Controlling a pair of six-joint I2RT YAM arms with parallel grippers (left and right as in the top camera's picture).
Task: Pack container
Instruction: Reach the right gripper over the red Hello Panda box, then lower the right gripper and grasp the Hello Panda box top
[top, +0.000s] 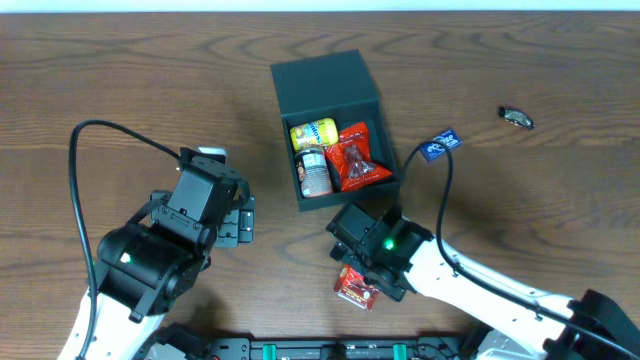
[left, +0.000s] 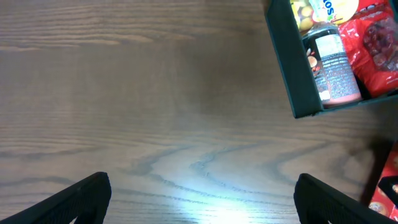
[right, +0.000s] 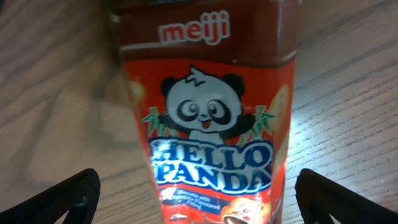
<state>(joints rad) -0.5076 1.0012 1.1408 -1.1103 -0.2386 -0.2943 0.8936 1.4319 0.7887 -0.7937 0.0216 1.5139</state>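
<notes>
The container (top: 322, 82) is a dark teal-grey box standing open at the table's middle, its lid raised at the far side. Inside lie a yellow packet (top: 313, 133), a dark bottle (top: 315, 173) and a red bag (top: 358, 160). A red Hello Panda box (top: 354, 288) lies on the table in front of the container. My right gripper (top: 366, 270) hovers over it, open, with the box (right: 205, 124) between the spread fingers (right: 69, 199) and apart from both. Left of the container, my left gripper (top: 238, 221) is open over bare wood (left: 205, 205); the container's wall (left: 287, 68) shows at the upper right.
A small dark object (top: 516, 117) lies at the far right. A blue packet lies on the table behind the right arm's cable near the container's right side. The Hello Panda box's edge (left: 387, 186) shows at the right border of the left wrist view.
</notes>
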